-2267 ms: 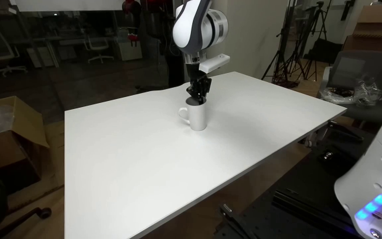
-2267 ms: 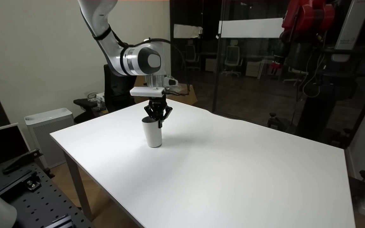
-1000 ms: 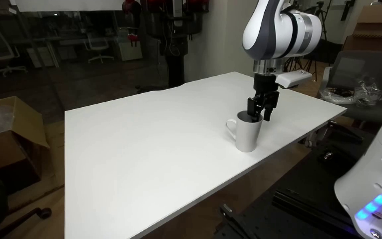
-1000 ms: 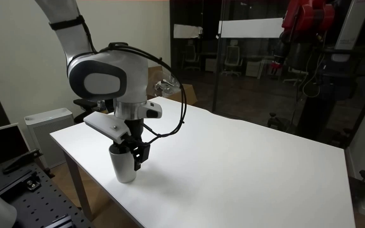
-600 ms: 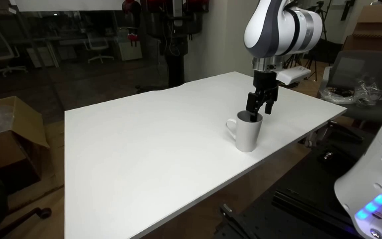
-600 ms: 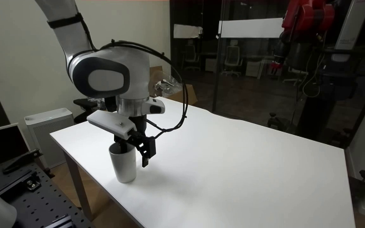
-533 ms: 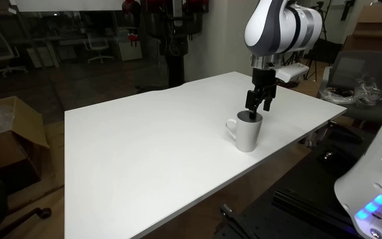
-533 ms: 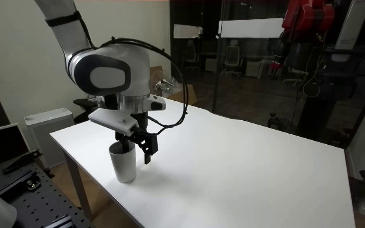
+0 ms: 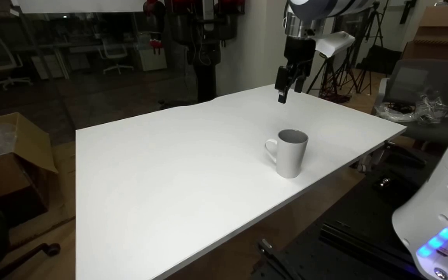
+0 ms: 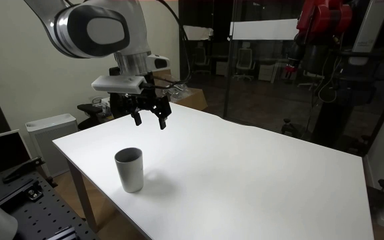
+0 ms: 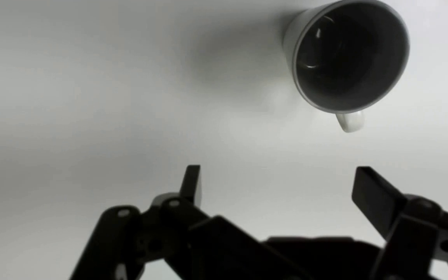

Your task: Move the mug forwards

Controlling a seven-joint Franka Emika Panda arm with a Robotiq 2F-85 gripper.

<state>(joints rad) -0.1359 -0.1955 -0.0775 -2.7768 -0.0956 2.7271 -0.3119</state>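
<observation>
Closest: white robot base [image 9: 434, 214], blue lights [image 9: 436, 243] on. Then table [image 9: 169, 186]; mug [image 9: 291, 157] upright on it, close to the edge on the base's side, handle out sideways. Just changed: mug was mid-table a couple of seconds ago, now stands here, and the jaws have pulled up out of it. Mug hasn't budged during that lift. Jaws a bit farther off, above rim height, well apart from the mug, spread wide, nothing between the pads [image 11: 377, 198]. Arm [image 10: 95, 31] above them. Reads to me as let go, move probably finished, if "forwards" means toward the base; wording doesn't say. Likely only backing off left. Far back: red robot [image 10: 327, 20], looks unrelated.
</observation>
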